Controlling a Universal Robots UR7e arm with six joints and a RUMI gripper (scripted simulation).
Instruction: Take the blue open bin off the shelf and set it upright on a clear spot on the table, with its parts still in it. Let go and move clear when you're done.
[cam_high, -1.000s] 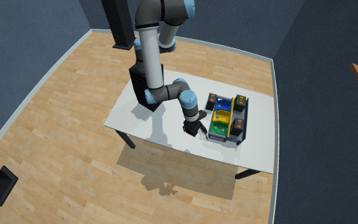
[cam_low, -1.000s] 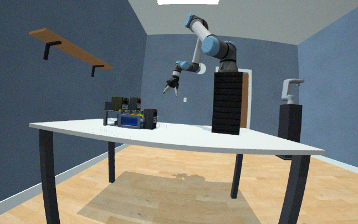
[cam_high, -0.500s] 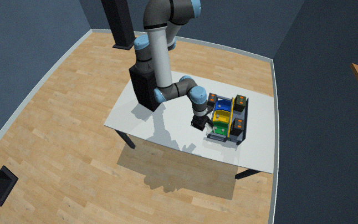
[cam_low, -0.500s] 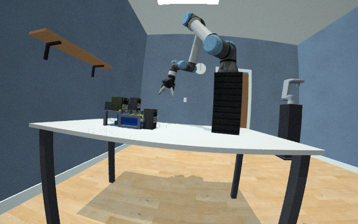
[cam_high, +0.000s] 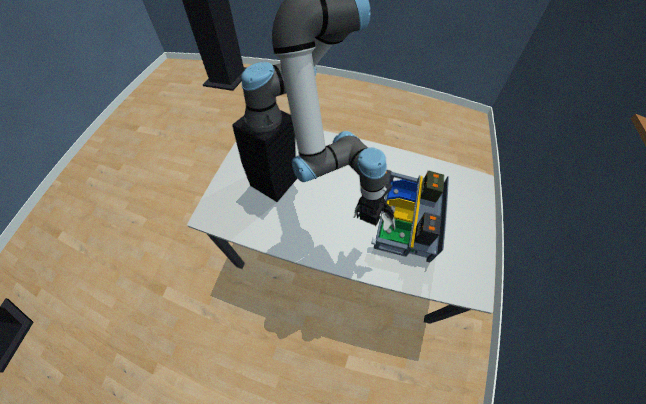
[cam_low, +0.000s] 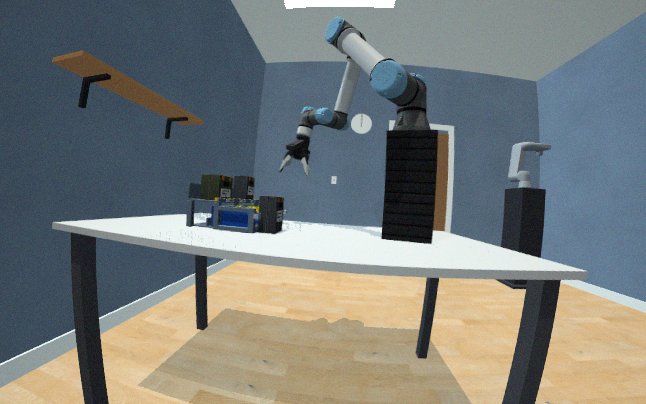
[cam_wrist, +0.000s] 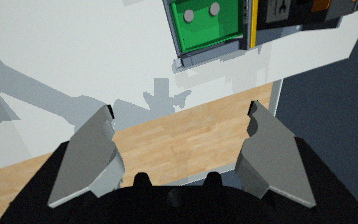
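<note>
The gripper (cam_low: 294, 165) hangs high above the white table (cam_high: 310, 220) with its jaws spread wide and nothing between them. Beyond it, in the shelf rack (cam_high: 442, 215) near the table's far edge, the blue open bin (cam_high: 403, 188) sits beside a yellow bin (cam_high: 403, 210) and a green bin (cam_wrist: 210, 27) holding two grey discs.

Blue bin (cam_high: 403, 189): near corner behind the wrist, contents unseen (too small). Green bin (cam_wrist: 207, 25): cut by wrist view's top edge.

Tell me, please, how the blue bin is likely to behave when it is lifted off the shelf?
The blue bin looks like rigid moulded plastic, so it should probably hold its shape. It is open-topped, so tilting might spill any parts inside. It sits close beside the yellow bin, so it may snag.
</note>
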